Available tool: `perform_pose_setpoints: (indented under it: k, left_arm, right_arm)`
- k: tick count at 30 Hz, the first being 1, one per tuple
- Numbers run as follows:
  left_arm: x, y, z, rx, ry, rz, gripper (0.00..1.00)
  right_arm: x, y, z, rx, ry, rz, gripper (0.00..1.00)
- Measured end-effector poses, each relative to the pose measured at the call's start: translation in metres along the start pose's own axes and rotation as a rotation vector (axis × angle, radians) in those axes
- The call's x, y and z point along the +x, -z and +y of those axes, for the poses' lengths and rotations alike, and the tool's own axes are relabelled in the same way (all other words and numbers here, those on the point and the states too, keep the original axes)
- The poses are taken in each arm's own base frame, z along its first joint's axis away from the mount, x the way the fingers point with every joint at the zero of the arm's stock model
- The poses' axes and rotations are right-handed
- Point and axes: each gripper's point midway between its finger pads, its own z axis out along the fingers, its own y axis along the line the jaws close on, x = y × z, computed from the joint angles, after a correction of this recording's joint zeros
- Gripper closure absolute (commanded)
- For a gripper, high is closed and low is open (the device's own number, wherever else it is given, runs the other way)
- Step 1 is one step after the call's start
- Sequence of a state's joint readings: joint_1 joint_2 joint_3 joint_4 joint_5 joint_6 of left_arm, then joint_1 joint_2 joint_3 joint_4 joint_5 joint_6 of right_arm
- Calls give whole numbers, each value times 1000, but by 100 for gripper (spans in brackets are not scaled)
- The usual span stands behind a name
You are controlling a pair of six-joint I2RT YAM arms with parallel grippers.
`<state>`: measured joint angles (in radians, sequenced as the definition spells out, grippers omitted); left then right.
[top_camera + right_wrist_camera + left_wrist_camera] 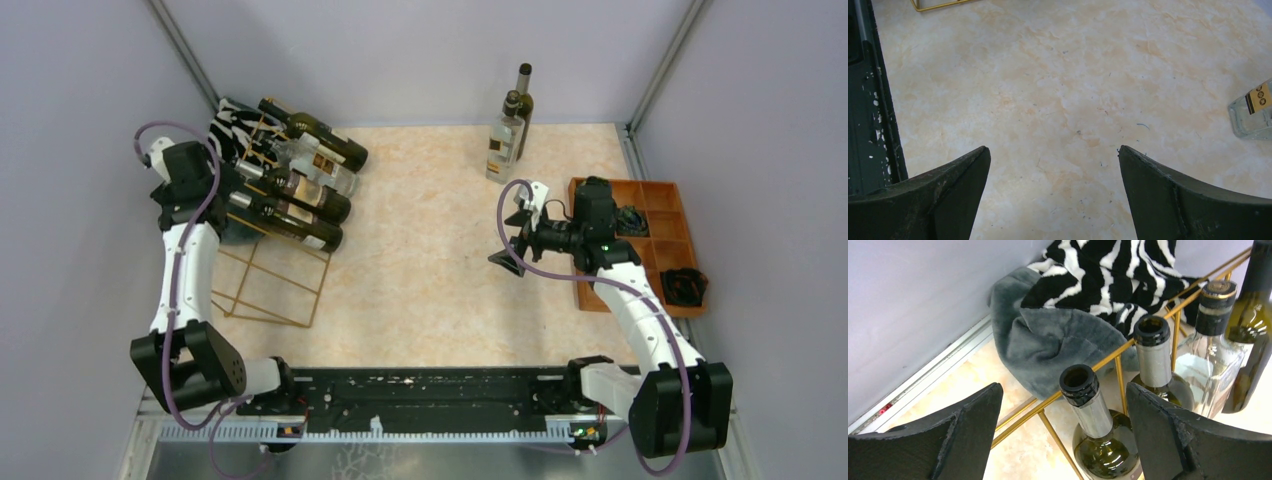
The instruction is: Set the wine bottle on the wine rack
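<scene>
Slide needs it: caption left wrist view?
Open left gripper at bottle necks in the gold wine rack, grey and zebra cloths behind.

We see left arm [185, 270] stretched fwd, left gripper [1063, 390] spread wide; right gripper [1052, 150] also wide, wrist turned left.

wine rack [320, 290] stands on the table [430, 260] at the far left. four bottles [300, 215] lie side by side across its far half, necks pointing left and bases right; its near cells hold nothing. a cloth [232, 118] is bunched in the far left corner, behind the rack and touching it. two bottles [508, 140] stand upright at the far edge, right of centre, one just behind the other. a compartment tray [662, 252] lies along the right edge, well apart from the rack.
</scene>
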<state>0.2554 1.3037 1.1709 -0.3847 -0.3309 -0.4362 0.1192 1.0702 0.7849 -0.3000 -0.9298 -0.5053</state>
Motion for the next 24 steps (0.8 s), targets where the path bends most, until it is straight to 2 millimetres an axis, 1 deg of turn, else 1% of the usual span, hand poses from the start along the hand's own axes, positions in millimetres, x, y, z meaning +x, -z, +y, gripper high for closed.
perform_pose_setpoints:
  k: [4, 7, 9, 11, 14, 15, 16, 18, 20, 21, 22, 23, 24]
  left_arm:
    - [-10, 9, 1, -15, 38, -15, 1]
    - [-15, 24, -4, 32, 54, -21, 1]
    - [-20, 43, -13, 120, 66, -43, 1]
    - [-21, 66, -26, 253, 67, -67, 1]
    - [-13, 103, -50, 487, 51, -89, 1]
    - [-6, 116, -62, 597, 41, -85, 1]
    - [1, 124, -69, 666, 38, -71, 1]
    - [19, 146, -93, 884, 39, -24, 1]
    - [45, 168, -114, 1083, 47, 75, 1]
    - [57, 173, -120, 1134, 37, 123, 1]
    - [75, 182, -131, 1191, 10, 193, 1]
    - [93, 196, -143, 1251, -26, 250, 1]
    - [115, 217, -158, 1327, -80, 310, 1]
  right_arm:
    - [0, 0, 0, 0, 1, 0, 2]
    - [1, -1, -1, -1, 3, 3, 2]
    - [3, -1, -1, 1, 2, 7, 2]
    - [4, -1, -2, 1, 0, 11, 1]
    - [7, -2, -3, 1, -3, 19, 1]
    - [7, -2, -3, 3, -4, 20, 1]
    - [7, -2, -4, 5, -5, 20, 1]
    - [8, 0, -6, 14, -13, 20, 1]
    - [8, 2, -11, 27, -26, 16, 1]
    - [9, 4, -14, 37, -43, 11, 1]
    - [8, 5, -17, 46, -53, 7, 1]
    - [9, 7, -21, 57, -71, 2, 1]
    - [8, 8, -24, 67, -87, -5, 1]
